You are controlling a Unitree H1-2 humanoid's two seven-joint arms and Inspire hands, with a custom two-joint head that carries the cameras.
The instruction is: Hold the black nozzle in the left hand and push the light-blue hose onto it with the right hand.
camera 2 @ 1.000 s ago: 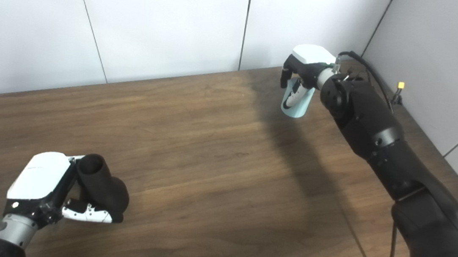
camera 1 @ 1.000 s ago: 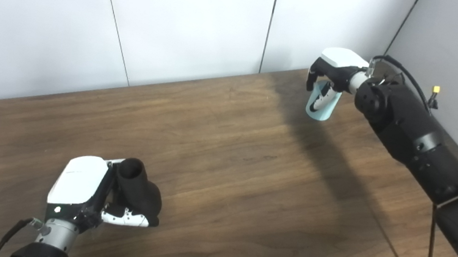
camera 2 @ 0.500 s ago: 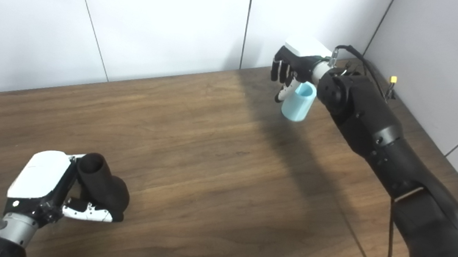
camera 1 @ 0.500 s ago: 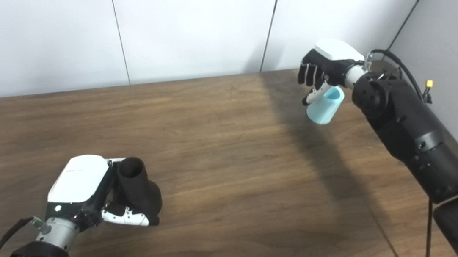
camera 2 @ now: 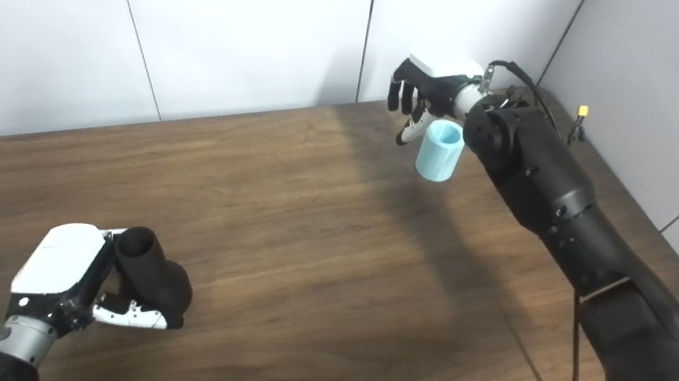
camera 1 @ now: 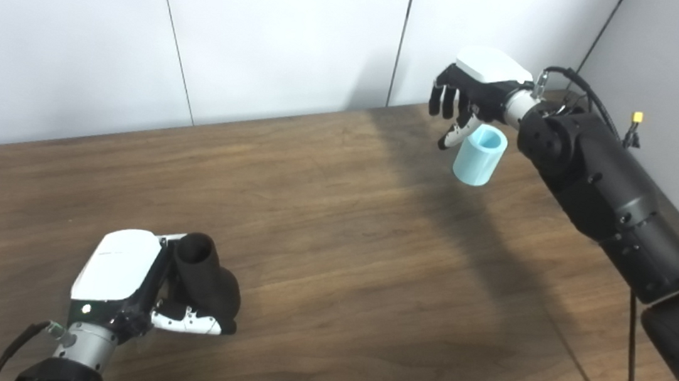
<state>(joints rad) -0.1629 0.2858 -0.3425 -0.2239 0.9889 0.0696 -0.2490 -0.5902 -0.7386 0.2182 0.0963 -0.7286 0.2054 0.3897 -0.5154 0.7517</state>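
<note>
Up and away goes the right hand [camera 1: 473,91], which a second ago was wrapped around the light-blue hose [camera 1: 477,157] — now its fingers are spread apart, hanging just above and behind the piece, thumb close by the rim, whether touching I cannot tell. That hose is a short, stubby pale-blue tube standing upright with its open mouth facing up, at the far right of the wooden table [camera 1: 335,228]. Well apart, near the front left, the left hand [camera 1: 134,285] sits low with fingers clamped on the black nozzle [camera 1: 204,280], a matte black piece, narrow hollow neck tilted up, wider base below.
</note>
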